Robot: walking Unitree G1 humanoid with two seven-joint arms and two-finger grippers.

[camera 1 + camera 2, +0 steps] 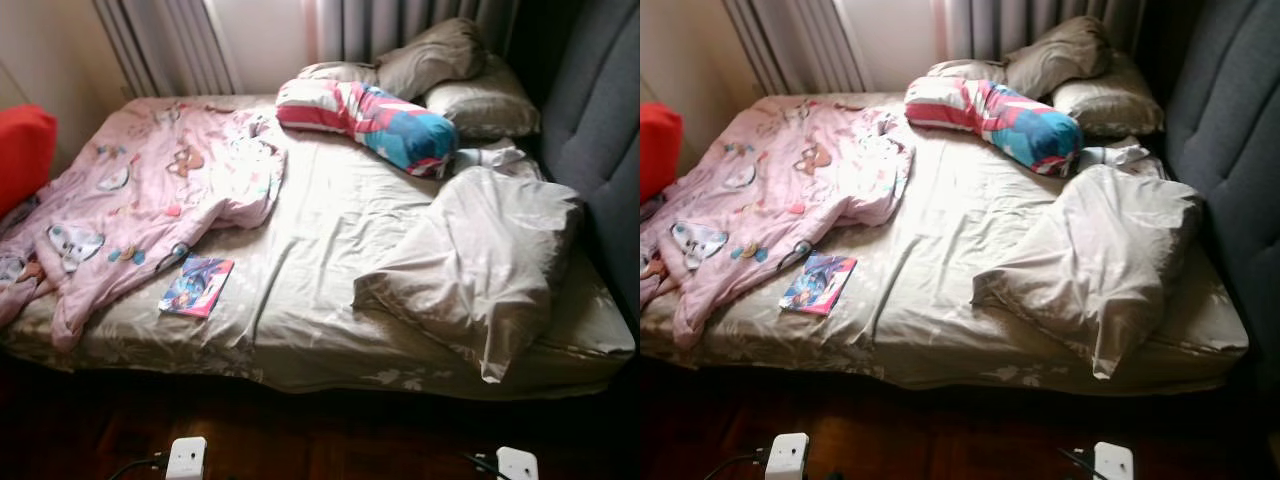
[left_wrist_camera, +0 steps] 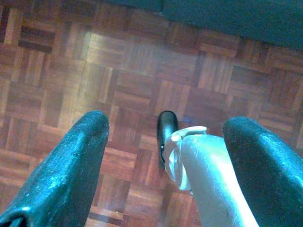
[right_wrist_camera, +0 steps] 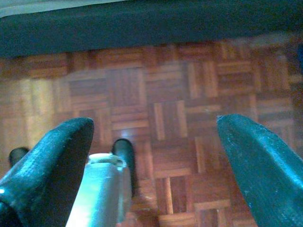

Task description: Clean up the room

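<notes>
Looking down: an unmade bed with a beige sheet, on dark parquet floor.
Pink blanket: crumpled across the bed's left half, spilling over the left edge.
Book: colourful cover, lying flat near the front edge, just beside the blanket's hem.
Striped bolster: red, white and blue, lying along the far side, towards the pillows.
Beige pillows: piled in the far right corner, against the grey headboard.
Beige duvet: bunched on the right half, reaching the front edge.
Red cushion: beyond the left edge.
Left gripper: hanging over the floor, jaws spread wide, holding nothing.
Right gripper: same, jaws wide apart above the parquet.
</notes>
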